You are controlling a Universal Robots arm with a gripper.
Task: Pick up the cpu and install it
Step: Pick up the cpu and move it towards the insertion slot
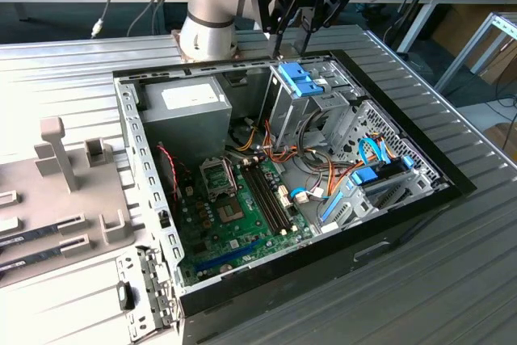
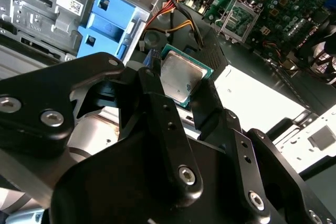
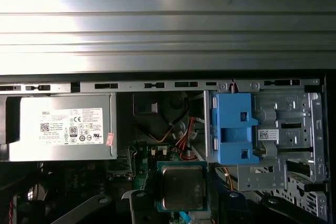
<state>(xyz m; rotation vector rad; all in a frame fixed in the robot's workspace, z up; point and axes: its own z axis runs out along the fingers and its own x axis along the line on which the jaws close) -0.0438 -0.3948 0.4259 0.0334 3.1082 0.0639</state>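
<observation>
In both wrist views my gripper [image 2: 178, 81] [image 3: 182, 204] is shut on the cpu [image 2: 181, 77] [image 3: 182, 186], a flat square chip with a silvery top and a thin green rim, pinched by its edges between two black fingers [image 2: 152, 85]. The exterior view has the gripper [image 1: 292, 48] hanging above the back edge of the open computer case [image 1: 452, 187], close to the blue drive bracket [image 1: 303, 82]. The motherboard's empty socket frame [image 1: 218, 175] [image 2: 239, 17] lies lower down inside the case, apart from the gripper, toward the exterior view's left.
A grey power supply [image 1: 182, 111] [image 3: 63, 127] fills the case's back corner. Drive cages, the blue bracket [image 3: 231, 129] and orange and blue cables [image 1: 323, 171] crowd the exterior view's right. Memory slots [image 1: 266, 191] run beside the socket. Grey fixtures [image 1: 56, 151] stand outside the case.
</observation>
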